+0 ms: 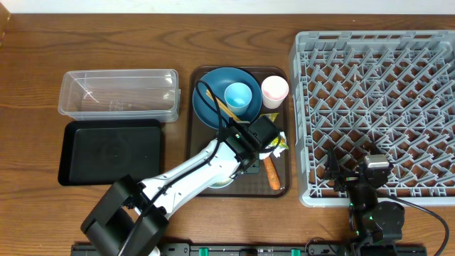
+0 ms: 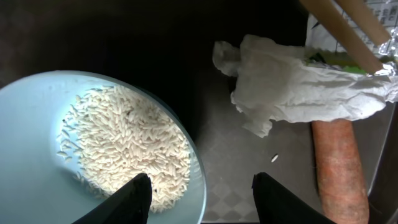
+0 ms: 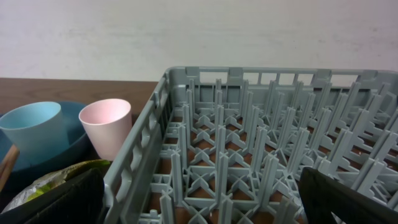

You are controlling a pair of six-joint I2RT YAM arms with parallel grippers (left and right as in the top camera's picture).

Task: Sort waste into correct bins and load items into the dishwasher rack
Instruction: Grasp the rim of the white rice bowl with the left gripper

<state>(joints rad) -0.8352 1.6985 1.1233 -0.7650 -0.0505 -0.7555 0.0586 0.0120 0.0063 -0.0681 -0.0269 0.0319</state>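
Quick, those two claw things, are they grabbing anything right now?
Left end effector: open, empty, above the bowl rim.
Right end effector: open, empty.

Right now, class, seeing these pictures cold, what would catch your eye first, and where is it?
The large square grey plastic rack fills the right of the overhead view, with no dishes showing in it. On the brown serving tray in the middle, the left gripper hangs open over a pale-blue bowl of white rice grains, beside a crumpled white paper napkin and an orange sausage-like stick.
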